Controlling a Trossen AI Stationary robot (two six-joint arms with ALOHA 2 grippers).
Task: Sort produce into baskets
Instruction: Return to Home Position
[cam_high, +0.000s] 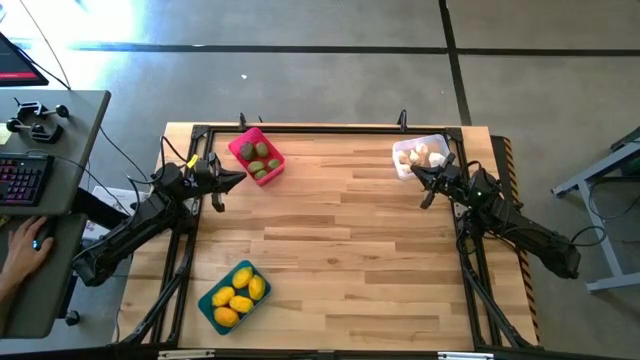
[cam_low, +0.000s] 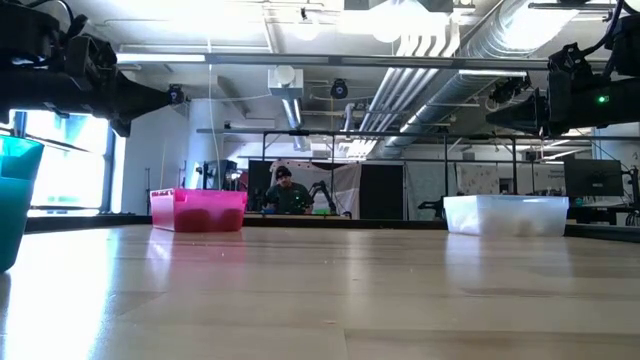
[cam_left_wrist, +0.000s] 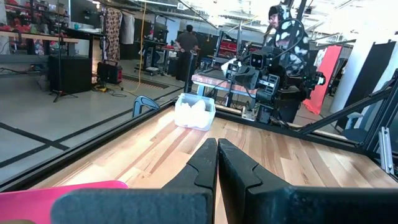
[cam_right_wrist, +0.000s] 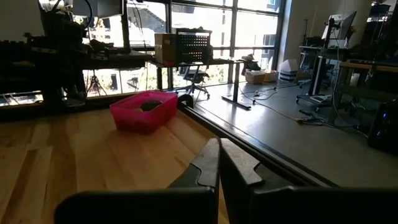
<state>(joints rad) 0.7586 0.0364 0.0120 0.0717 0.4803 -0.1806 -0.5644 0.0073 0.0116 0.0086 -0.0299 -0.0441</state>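
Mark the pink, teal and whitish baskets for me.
pink basket (cam_low: 198, 212), low view, front wall.
teal basket (cam_low: 14, 200), low view, near wall.
whitish basket (cam_low: 505, 215), low view, front wall.

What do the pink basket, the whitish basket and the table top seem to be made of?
Pink basket: likely plastic, opaque, evenly bright. Whitish basket: likely plastic, translucent, with a cloudy wall. Table top: wood, pale strips with visible grain.
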